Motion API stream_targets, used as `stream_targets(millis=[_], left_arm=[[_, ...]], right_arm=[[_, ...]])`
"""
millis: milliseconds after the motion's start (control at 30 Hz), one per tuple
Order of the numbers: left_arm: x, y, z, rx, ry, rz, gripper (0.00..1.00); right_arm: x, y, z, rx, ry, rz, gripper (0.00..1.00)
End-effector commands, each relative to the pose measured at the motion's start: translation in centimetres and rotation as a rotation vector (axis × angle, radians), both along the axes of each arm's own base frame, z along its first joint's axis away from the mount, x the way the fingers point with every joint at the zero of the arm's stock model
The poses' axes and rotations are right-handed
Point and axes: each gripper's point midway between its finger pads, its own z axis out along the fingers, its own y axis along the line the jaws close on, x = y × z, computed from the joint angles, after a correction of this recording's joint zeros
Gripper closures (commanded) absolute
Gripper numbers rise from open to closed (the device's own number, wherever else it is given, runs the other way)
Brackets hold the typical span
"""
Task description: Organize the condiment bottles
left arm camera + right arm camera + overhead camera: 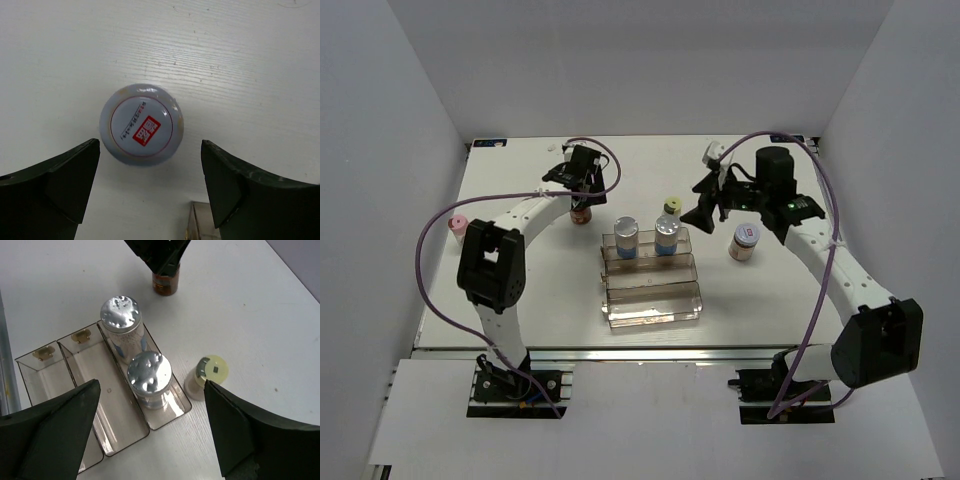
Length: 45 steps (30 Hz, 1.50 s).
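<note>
My left gripper [582, 188] is open above a brown jar [581, 213]. In the left wrist view its white lid with a red mark [141, 124] lies just ahead of the open gripper [150, 167], between the two fingers. Two silver-lidded bottles [627, 237] [666, 235] stand in the rack's back tier. A yellow-green-capped bottle [671, 207] stands just behind the rack. My right gripper [703, 213] is open and empty. In the right wrist view the gripper [151, 390] hangs above the nearer silver lid [149, 372] and the yellow-green cap [212, 369].
The clear tiered rack [650, 300] sits mid-table with its two front tiers empty; it also shows in the right wrist view [75, 370]. A white-red-lidded jar [745, 241] stands right of the rack. A pink-capped bottle [458, 224] stands at the far left edge.
</note>
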Motion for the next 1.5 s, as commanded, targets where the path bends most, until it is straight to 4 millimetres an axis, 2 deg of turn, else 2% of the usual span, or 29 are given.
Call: stream_targets(millis=[0, 167, 267, 300, 367, 400, 500, 600, 633, 667, 733, 767, 800, 833, 867, 1000, 1033, 1200, 1367, 1467], left_arm=[[1.3, 0.9, 1.2, 0.034, -0.004, 0.019, 0.08], [2.1, 1.3, 0.0, 0.046, 0.025, 0.035, 0.1], [2.2, 1.4, -0.5, 0.028, 0.032, 0.038, 0.24], [2.2, 1.4, -0.5, 0.025, 0.03, 0.038, 0.38], [2.1, 1.2, -0.4, 0.01, 0.028, 0.03, 0.53], [2.1, 1.1, -0.4, 0.003, 0.027, 0.031, 0.66], [1.6, 0.9, 0.8, -0.028, 0.005, 0.026, 0.82], [0.5, 0.3, 3.5, -0.082, -0.027, -0.008, 0.96], [-0.2, 0.2, 5.3, -0.105, -0.057, -0.028, 1.0], [-0.9, 0.0, 6.1, -0.115, -0.061, -0.05, 1.0], [-2.4, -0.8, 7.8, -0.149, -0.078, -0.108, 1.0], [-3.9, -0.7, 9.2, -0.157, -0.098, -0.126, 1.0], [-4.8, -1.0, 9.9, -0.171, -0.103, -0.154, 1.0], [-5.8, -1.1, 10.4, -0.176, -0.102, -0.17, 1.0], [-7.1, -0.9, 11.6, -0.194, -0.125, -0.185, 1.0], [-10.5, -2.2, 13.5, -0.282, -0.129, -0.296, 1.0], [-11.6, -3.6, 13.5, -0.337, -0.094, -0.378, 1.0], [-15.1, -7.5, 12.8, -0.441, 0.015, -0.57, 1.0], [-17.1, -8.8, 12.2, -0.423, 0.088, -0.632, 1.0], [-18.0, -9.3, 11.8, -0.415, 0.122, -0.664, 1.0]], right_arm=[[-0.8, -1.3, -0.3, 0.027, 0.066, -0.03, 0.11], [-0.8, -2.6, -1.2, 0.019, 0.089, -0.077, 0.11], [-0.7, -3.3, -1.5, 0.015, 0.094, -0.1, 0.11], [-0.6, -3.6, -1.4, 0.016, 0.093, -0.109, 0.11], [-0.4, -4.1, -1.5, 0.012, 0.096, -0.123, 0.11], [-0.4, -4.2, -1.6, 0.011, 0.097, -0.126, 0.11], [-0.1, -4.8, -1.6, 0.006, 0.097, -0.145, 0.11], [0.3, -5.6, -1.4, -0.004, 0.086, -0.181, 0.12], [0.4, -5.8, -1.4, -0.003, 0.084, -0.196, 0.15], [0.7, -6.2, -0.9, 0.004, 0.062, -0.221, 0.18], [0.9, -6.7, -1.2, 0.011, 0.074, -0.253, 0.49], [1.2, -7.1, -1.1, 0.017, 0.075, -0.275, 0.66], [1.4, -7.4, -1.4, 0.014, 0.085, -0.295, 0.93], [1.5, -7.4, -1.4, 0.017, 0.089, -0.3, 1.0], [1.6, -7.5, -1.5, 0.017, 0.095, -0.307, 1.0], [2.0, -7.7, -2.0, 0.013, 0.108, -0.326, 1.0], [2.1, -7.7, -1.9, 0.012, 0.106, -0.33, 1.0], [3.5, -8.5, -2.1, -0.011, 0.112, -0.397, 1.0], [3.9, -9.5, -1.9, -0.023, 0.101, -0.435, 0.87], [3.8, -10.2, -2.1, -0.023, 0.105, -0.454, 0.85]])
